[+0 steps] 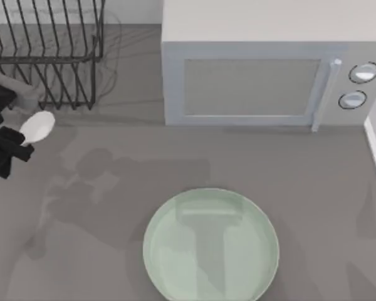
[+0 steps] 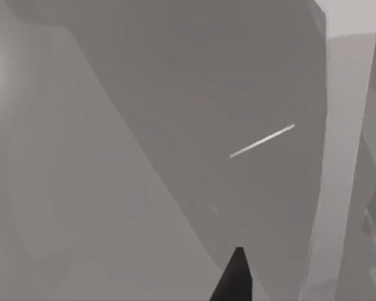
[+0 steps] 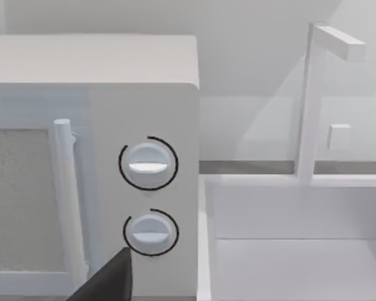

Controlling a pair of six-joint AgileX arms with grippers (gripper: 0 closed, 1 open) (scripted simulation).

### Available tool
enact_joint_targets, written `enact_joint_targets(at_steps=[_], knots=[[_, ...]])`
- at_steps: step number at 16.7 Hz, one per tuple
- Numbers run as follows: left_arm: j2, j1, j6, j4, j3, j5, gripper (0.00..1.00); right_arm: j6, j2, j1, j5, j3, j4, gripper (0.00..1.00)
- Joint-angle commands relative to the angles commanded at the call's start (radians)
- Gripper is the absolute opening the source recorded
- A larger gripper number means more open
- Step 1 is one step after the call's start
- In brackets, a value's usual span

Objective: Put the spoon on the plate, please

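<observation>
Your left gripper (image 1: 15, 143) sits at the desk's (image 1: 313, 188) far left edge, jaws pinching the spoon (image 1: 36, 127) by its handle, bowl outward for carrying. The plate (image 1: 211, 244) waits well apart, centre front. Right arm parked, its jaws' state I cannot tell.

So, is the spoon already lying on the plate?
No. In the top view the spoon is at the left tool near the table's left edge, far from the plate.

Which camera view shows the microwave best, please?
The top view shows the microwave best: part of its top, door window, handle and both dials, behind the plate. The right wrist view shows its dial end, both dials and the handle from the front. In the left wrist view I cannot identify it.
</observation>
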Motion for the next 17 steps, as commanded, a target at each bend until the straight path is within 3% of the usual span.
enact_joint_targets(at_steps=[6, 17], knots=[[0.091, -0.171, -0.556, -0.024, 0.076, -0.006, 0.00, 0.000, 0.000, 0.000, 0.000, 0.000, 0.000, 1.00], [0.215, -0.555, -1.803, -0.029, 0.186, -0.020, 0.00, 0.000, 0.000, 0.000, 0.000, 0.000, 0.000, 1.00]])
